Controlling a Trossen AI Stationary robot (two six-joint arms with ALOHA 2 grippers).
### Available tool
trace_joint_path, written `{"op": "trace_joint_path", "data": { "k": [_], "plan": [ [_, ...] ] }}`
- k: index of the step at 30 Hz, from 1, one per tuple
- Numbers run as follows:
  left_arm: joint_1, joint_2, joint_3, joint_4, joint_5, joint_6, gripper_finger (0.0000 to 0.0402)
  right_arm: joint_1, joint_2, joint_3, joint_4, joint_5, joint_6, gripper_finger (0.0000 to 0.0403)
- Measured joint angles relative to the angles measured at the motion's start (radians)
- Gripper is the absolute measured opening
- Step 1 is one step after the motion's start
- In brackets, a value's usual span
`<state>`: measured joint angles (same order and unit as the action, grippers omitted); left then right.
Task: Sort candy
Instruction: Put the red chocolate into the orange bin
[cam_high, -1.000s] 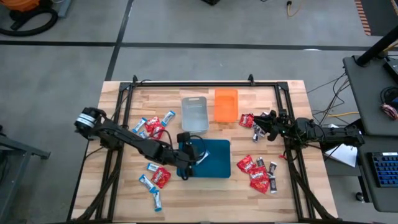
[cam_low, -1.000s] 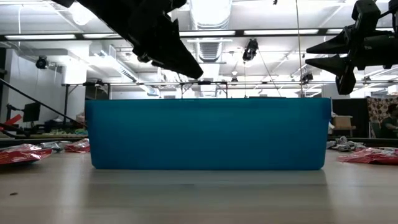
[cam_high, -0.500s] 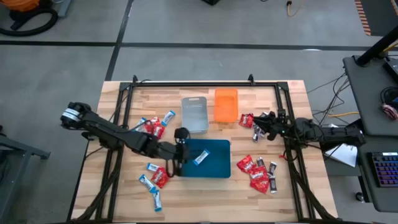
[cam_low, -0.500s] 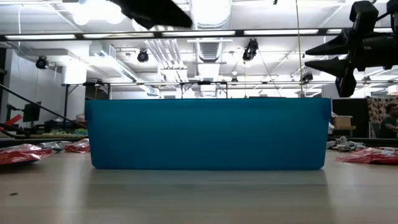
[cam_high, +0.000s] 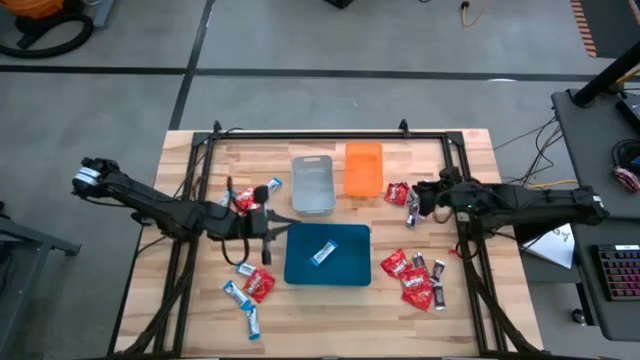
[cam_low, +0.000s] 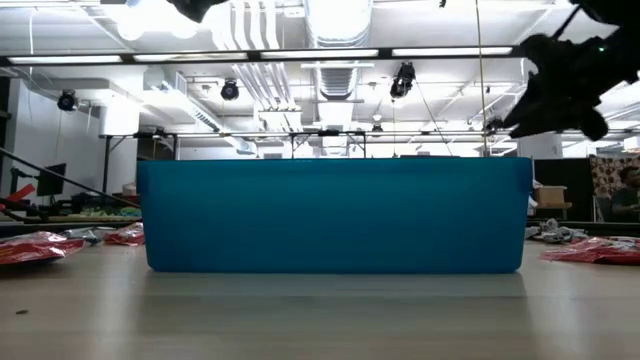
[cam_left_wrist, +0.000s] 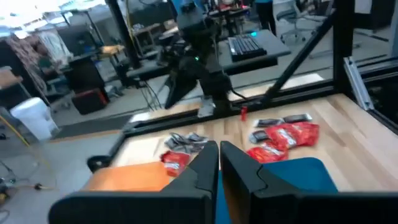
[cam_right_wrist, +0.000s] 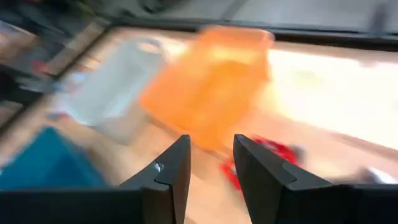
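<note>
The blue tray (cam_high: 300, 268) holds one blue-and-white bar (cam_high: 322, 253). The grey tray (cam_high: 313, 185) and the orange tray (cam_high: 363, 168) stand behind it. The candy lies loose on the table in heaps: left of the grey tray (cam_high: 246, 202), at the near left (cam_high: 251, 287), at the near right (cam_high: 415, 276) and beside the orange tray (cam_high: 398, 193). My left gripper (cam_high: 270, 232) hangs shut and holds nothing, just left of the blue tray; its fingers (cam_left_wrist: 219, 152) meet. My right gripper (cam_high: 418, 203) stands open over the heap beside the orange tray, its fingers (cam_right_wrist: 211, 158) apart with nothing between them.
A black frame (cam_high: 310, 133) runs round the table's edges. In the low view the blue tray's wall (cam_low: 335, 213) fills the middle, with red packets (cam_low: 35, 246) on the table at either side. Bare wood lies along the near edge (cam_high: 330, 315).
My left gripper has drawn back from over the blue tray toward the table's left edge and risen. A blue-and-white bar now shows lying in the tray where the gripper stood. My right gripper has tipped its fingers downward over the heap beside the orange tray.
</note>
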<state>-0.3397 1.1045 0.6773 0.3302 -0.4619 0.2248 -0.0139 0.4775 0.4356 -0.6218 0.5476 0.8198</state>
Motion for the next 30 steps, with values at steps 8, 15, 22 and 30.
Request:
{"op": "trace_joint_path", "data": {
  "k": [8, 15, 22, 30],
  "plan": [
    [0.001, -0.060, -0.015, -0.001, -0.001, 0.055, 0.0000, -0.034, 0.206, 0.153, -0.114, -0.007, -0.001, 0.0116],
    [0.002, -0.052, 0.012, -0.002, -0.001, 0.081, 0.0000, -0.098, 0.285, 0.201, -0.137, -0.113, -0.018, 0.0159],
    [0.002, -0.039, 0.030, -0.001, -0.001, 0.086, 0.0000, -0.213, 0.368, 0.198, -0.162, -0.147, -0.064, 0.0192],
    [0.002, -0.038, 0.031, -0.001, -0.002, 0.086, 0.0000, -0.373, 0.483, 0.197, -0.119, -0.247, -0.289, 0.0199]
  ]
}}
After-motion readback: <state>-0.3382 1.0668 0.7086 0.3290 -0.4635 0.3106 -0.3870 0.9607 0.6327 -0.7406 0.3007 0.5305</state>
